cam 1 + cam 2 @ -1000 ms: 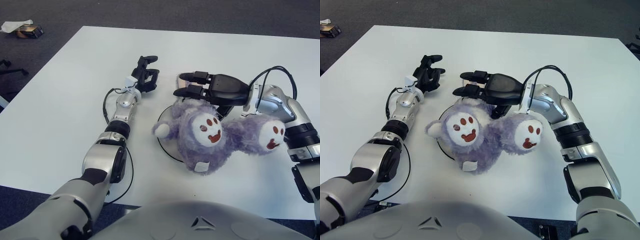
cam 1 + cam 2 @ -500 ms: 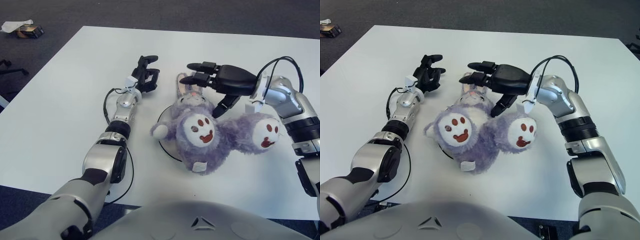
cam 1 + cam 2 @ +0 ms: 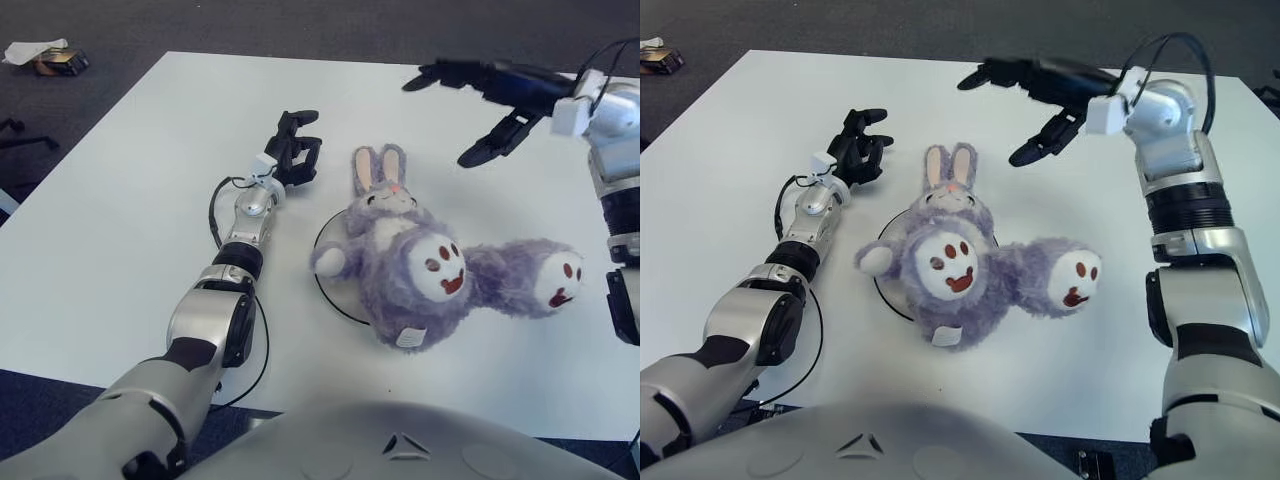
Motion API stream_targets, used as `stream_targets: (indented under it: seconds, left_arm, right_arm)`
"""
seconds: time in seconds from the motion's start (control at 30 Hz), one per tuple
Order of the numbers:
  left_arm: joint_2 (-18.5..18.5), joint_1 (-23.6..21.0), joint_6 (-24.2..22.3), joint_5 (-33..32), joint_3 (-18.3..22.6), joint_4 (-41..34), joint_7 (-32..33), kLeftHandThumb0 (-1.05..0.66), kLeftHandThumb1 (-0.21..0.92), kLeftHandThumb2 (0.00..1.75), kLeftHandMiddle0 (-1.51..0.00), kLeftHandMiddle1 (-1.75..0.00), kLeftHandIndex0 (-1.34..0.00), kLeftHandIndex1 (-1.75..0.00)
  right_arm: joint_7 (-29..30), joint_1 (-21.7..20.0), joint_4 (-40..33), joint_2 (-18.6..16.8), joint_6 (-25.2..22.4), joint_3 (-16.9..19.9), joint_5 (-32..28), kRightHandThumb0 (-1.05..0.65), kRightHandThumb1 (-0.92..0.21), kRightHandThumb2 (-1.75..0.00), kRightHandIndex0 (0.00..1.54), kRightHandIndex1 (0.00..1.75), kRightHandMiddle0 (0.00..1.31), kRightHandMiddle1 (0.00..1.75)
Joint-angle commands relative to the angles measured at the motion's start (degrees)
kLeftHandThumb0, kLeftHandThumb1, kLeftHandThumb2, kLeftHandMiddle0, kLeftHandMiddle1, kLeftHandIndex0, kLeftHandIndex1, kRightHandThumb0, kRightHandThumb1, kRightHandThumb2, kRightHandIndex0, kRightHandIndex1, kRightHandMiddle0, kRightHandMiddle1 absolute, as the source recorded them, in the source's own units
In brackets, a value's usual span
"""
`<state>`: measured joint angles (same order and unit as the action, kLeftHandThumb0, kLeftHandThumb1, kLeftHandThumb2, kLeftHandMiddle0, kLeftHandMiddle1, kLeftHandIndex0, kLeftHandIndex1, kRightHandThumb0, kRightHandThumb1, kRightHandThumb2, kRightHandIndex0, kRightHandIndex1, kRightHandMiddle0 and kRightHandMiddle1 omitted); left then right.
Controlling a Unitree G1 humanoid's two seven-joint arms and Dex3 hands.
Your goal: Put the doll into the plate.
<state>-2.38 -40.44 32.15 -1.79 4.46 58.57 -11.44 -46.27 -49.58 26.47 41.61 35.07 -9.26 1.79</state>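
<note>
- The round white plate with a dark rim (image 3: 330, 290) is mostly covered by the fluffy purple rabbit doll (image 3: 400, 265); only its left arc shows, and whether the doll's right leg reaches past the rim cannot be told.
- The doll lies on its back on the plate, ears pointing away from the robot, both white foot soles with red marks turned up, one leg stretched toward the robot's right over the white table (image 3: 730, 150).
- The right hand (image 3: 1040, 95) hangs above the table beyond the doll, fingers spread, holding nothing.
- The left eye view cuts off the right forearm; the right eye view shows it whole.
- The left hand (image 3: 293, 150) shows left of the doll's ears, fingers loosely curled, empty.
</note>
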Motion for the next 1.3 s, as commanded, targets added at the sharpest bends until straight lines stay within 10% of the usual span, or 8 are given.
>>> stream_targets:
  seconds: [0.0,0.17,0.43,0.67,0.83,1.27]
  left_arm:
    - [-0.2,0.3,0.3,-0.3,0.1,0.2,-0.6,-0.63,0.67,0.85,-0.16,-1.21,0.00,-1.03]
    - [-0.1,0.3,-0.3,-0.3,0.2,0.3,-0.6,-0.65,0.68,0.84,-0.15,-1.21,0.00,-1.03]
    - [-0.2,0.3,-0.4,-0.1,0.0,0.3,-0.7,-0.66,0.69,0.82,-0.15,-1.21,0.00,-1.02]
    - [-0.5,1.4,0.0,0.6,-0.7,0.1,-0.9,-0.67,0.70,0.82,-0.13,-1.23,0.00,-0.99]
    - [-0.8,2.8,1.5,1.0,-1.0,1.0,-1.1,-0.64,0.72,0.83,-0.15,-1.23,0.00,-0.99]
    - [0.7,4.3,-0.3,-3.6,1.9,2.1,-3.9,-0.51,0.72,0.94,-0.29,-1.24,0.00,-1.32]
  right_arm:
    - [-1.2,-2.3,0.8,0.2,-1.3,1.3,-0.9,-0.83,-0.52,-0.70,0.16,0.33,0.00,0.88]
    - [-4.9,-7.2,7.5,1.5,0.4,0.7,0.6,-0.97,-0.62,-0.57,0.05,0.72,0.00,0.95]
    - [-9.3,-7.4,12.4,2.3,-2.0,3.0,-2.2,-1.00,-0.62,-0.54,0.02,0.79,0.00,0.97]
    - [0.0,8.3,7.9,-0.4,-4.6,5.7,-1.2,-0.79,-0.41,-0.82,0.04,0.77,0.00,1.12]
    - [5.0,11.6,4.9,-0.2,-7.9,6.5,1.6,-0.59,-0.26,-1.05,0.10,0.85,0.00,1.27]
    - [33.5,23.2,10.1,-9.6,-5.1,6.0,12.9,-0.37,-0.39,-1.19,0.39,1.14,0.17,1.42]
